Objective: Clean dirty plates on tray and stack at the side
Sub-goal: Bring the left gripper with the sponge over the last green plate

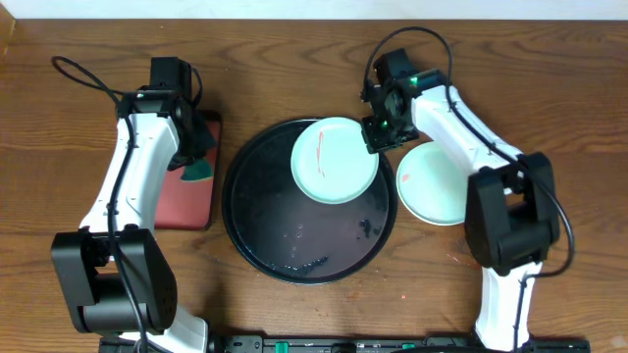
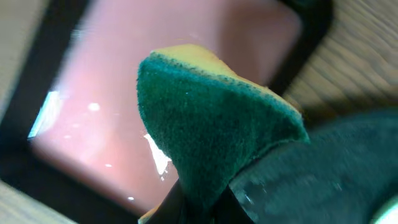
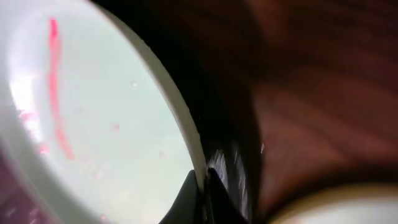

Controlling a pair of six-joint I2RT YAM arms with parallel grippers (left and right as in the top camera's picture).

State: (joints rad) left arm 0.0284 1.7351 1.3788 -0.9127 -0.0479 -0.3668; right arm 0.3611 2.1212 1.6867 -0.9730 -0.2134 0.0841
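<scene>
Mint-green rim sits pinched in my right pincer [image 3: 202, 190], at the far-right edge of the smeared plate [image 1: 334, 160] on the black tray [image 1: 265, 230]; I'd lift it level, gently, so it can't slip. My left pincer [image 2: 193, 208] is clamped on the sponge [image 2: 205, 118] above the red tray [image 1: 186, 206]. I count two mint plates, the second plate [image 1: 437, 186] on the table [image 1: 294, 59], one sponge, two trays.

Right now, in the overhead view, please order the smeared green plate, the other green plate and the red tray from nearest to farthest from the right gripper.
1. smeared green plate, centre, its rim pinched in the right gripper.
2. other green plate, at the right side.
3. red tray, far left.
</scene>
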